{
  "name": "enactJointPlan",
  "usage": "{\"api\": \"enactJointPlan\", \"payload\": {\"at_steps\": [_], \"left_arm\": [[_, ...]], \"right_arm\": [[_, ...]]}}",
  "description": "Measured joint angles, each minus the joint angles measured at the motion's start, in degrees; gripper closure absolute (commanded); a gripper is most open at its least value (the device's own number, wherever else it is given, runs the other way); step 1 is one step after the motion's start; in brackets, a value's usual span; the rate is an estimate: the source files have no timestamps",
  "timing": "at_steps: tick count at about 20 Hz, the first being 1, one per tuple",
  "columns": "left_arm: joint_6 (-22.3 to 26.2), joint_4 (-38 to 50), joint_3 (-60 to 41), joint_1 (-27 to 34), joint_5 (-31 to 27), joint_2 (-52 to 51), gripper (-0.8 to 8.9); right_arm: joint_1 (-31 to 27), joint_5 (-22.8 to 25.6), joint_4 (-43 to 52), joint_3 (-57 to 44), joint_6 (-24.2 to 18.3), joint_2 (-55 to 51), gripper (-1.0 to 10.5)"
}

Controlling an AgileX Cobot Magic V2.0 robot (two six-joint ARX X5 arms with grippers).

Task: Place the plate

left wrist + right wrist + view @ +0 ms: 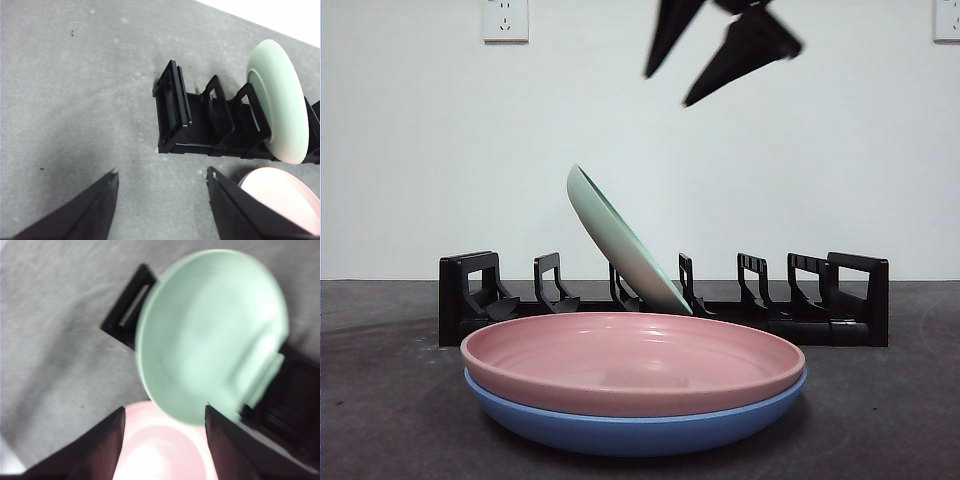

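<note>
A pale green plate [625, 245] leans tilted in a slot of the black dish rack [470, 300]. My right gripper [668, 90] hangs open high above it, touching nothing; the right wrist view looks down on the green plate [210, 335] beyond the open right gripper [165, 409]. In front of the rack a pink plate [630, 360] lies stacked on a blue plate [630, 430]. My left gripper [162, 171] is open and empty, off the end of the rack [175, 115], with the green plate [277, 100] and the pink plate [280, 192] farther along.
The rack [130, 310] has several unfilled slots on either side of the green plate. Dark grey tabletop [380, 400] spreads around the stacked plates. A white wall with power outlets [505, 18] stands behind.
</note>
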Motion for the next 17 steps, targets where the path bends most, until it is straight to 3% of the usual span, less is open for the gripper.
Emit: {"api": "enactJointPlan", "payload": {"at_steps": [7, 17], "left_arm": [[0.4, 0.0, 0.0, 0.0, 0.0, 0.0, 5.36], [0.4, 0.0, 0.0, 0.0, 0.0, 0.0, 5.36]], "right_arm": [[1.2, -4.2, -1.2, 15.7, 3.4, 15.4, 7.0], [3.7, -4.1, 1.5, 17.2, 5.4, 21.4, 7.0]]}}
